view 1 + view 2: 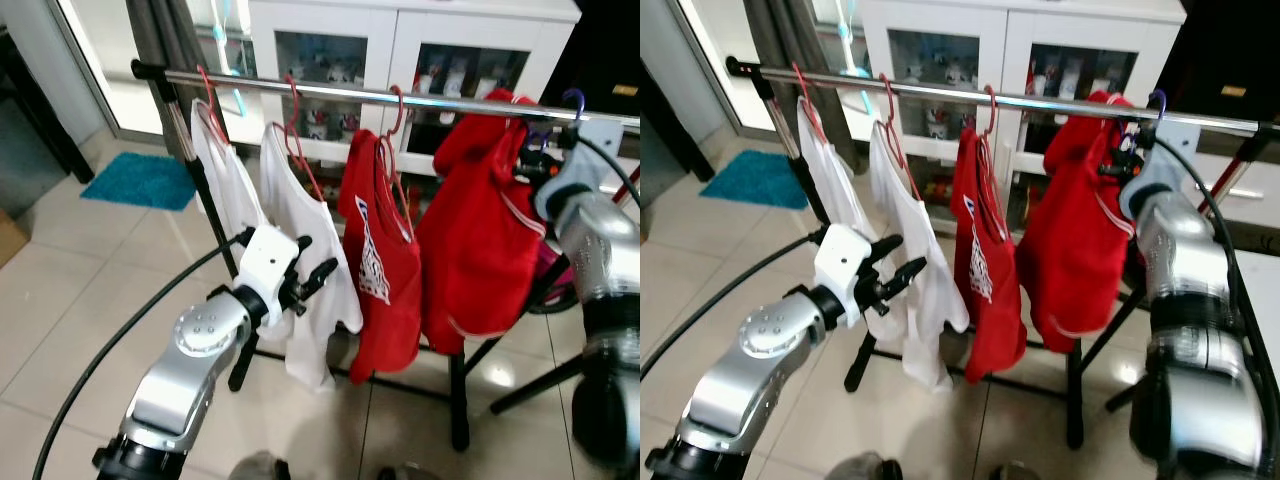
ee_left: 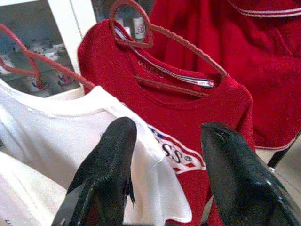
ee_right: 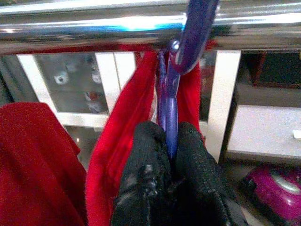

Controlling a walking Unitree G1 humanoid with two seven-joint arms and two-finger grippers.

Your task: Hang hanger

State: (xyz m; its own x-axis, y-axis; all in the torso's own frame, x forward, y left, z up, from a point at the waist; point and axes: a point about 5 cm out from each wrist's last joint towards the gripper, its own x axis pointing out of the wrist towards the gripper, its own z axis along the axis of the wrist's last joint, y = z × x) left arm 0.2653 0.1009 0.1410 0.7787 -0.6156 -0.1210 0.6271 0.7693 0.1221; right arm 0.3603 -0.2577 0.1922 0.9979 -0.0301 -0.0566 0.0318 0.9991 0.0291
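Right gripper [image 3: 170, 155] raised to the rail [image 1: 400, 97], fingers pressed together on the neck of the purple hanger [image 3: 171, 113], just below its hook. Hook [image 3: 195, 33] up at the rail; cannot tell whether it is seated there, or whether the weight rests on the rail or on the gripper. Hanger neck runs straight up from the fingers to the rail, so long axis near vertical, crossing the horizontal rail at about a right angle. Rail directly above the gripper, close.

Red garment [image 1: 480, 230] draped from the purple hanger, hanging down on both sides of the neck and partly bunched near the top. In the eye views, same hanger at the right end of the row, right arm beside it.

Left gripper [image 1: 315, 278] held lower and well to the left, fingers apart, nothing between them; pointed toward the white shirt [image 1: 300, 230] and the red printed shirt [image 1: 385, 250]. Both on red hangers [image 1: 295, 120] hooked on the same rail. Another white shirt [image 1: 220, 170] farther left.

Judgement: cannot tell whether the hanger is hung yet. Right arm is the only one at the hanger; left arm well apart from it. Next move likely keeping hold of the hanger and bringing it down, off the rail, without dragging the neck sideways.

White cabinet [image 1: 400, 50] behind the rack; blue mat [image 1: 140, 180] on the tiled floor.
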